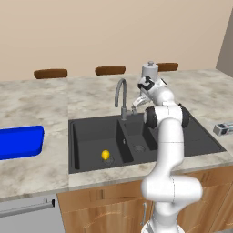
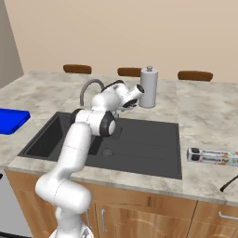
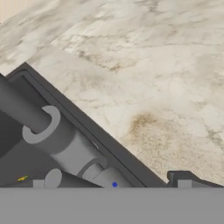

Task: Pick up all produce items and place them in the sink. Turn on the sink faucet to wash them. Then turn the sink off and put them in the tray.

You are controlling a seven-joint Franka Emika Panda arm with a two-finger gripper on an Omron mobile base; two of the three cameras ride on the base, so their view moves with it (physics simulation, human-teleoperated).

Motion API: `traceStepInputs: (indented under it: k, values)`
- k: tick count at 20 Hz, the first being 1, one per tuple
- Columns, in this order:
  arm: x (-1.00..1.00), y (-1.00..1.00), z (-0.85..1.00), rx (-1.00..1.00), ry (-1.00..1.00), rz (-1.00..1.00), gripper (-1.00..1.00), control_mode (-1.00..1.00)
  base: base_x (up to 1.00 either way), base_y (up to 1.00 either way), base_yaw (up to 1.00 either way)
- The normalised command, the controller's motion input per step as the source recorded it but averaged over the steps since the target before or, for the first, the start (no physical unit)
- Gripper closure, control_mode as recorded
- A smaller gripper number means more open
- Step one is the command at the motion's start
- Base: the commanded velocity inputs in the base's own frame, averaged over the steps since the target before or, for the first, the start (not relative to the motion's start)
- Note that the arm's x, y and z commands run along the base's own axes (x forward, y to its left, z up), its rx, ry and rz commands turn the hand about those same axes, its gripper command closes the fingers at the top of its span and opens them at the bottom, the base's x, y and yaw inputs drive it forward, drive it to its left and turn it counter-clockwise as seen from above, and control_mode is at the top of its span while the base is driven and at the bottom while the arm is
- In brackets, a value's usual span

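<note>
One lemon (image 1: 105, 155) lies in the sink's (image 1: 91, 132) large basin; the gripper (image 1: 138, 102) — jaws spread, holding nothing — sits just beside the faucet (image 1: 122, 98) base, lever close alongside.

Yellow fruit (image 1: 105, 154), black sink (image 1: 91, 136), blue tray (image 1: 18, 142)

Rendered home kitchen. Evidence: beige marbled stone counter (image 1: 36, 102) over wooden base cabinets (image 2: 153, 214); black matte double-basin sink (image 1: 91, 132) with slim grey gooseneck faucet (image 1: 121, 93); white paper-towel roll (image 2: 148, 88); brown stool seats (image 1: 50, 73) behind the counter; plain beige wall.
</note>
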Motion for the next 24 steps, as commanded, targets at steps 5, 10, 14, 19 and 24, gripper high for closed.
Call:
traceStepInputs:
  k: [5,10,14,19,24]
  values:
    - [0.00,0.14,-0.14,0.00,-0.01,-0.17,-1.00,-1.00,0.00,0.00,0.00]
    - [0.00,0.19,-0.14,0.00,-0.01,-0.12,-1.00,-1.00,0.00,0.00,0.00]
    - [0.00,0.22,-0.17,0.00,-0.02,-0.09,-1.00,-1.00,0.00,0.00,0.00]
    - [0.00,0.28,-0.18,-0.02,-0.01,-0.06,-1.00,-1.00,0.00,0.00,0.00]
    - [0.00,0.24,-0.26,-0.04,0.00,-0.03,1.00,-1.00,0.00,0.00,0.00]
